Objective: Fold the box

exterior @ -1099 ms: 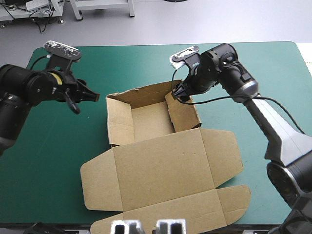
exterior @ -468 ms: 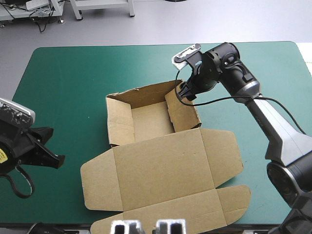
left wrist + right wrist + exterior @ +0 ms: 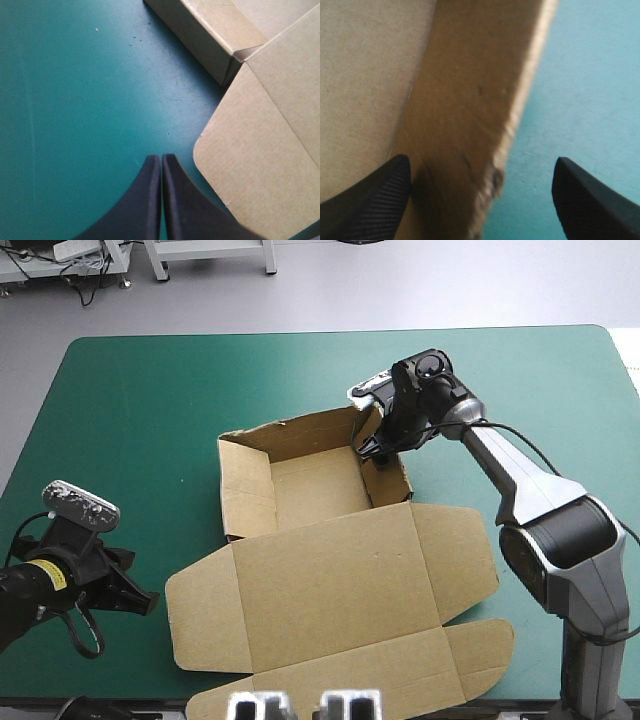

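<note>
Box (image 3: 330, 580), wall-tucking step: my right claw (image 3: 372, 445), spread, straddles the side wall (image 3: 392, 480); left claw (image 3: 161, 160), pinched together, beside the flap (image 3: 250, 190); next I'd clamp.

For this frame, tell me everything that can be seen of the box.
The box is one cut sheet of plain brown board, half formed: an open tray with raised walls, and the lid flat toward the table's near edge, with rounded flaps at its sides. It rests on the teal-green cover. The tray's right wall stands between the open fingers of the right gripper. The left gripper, shut, sits close beside the lid's left flap.
</note>
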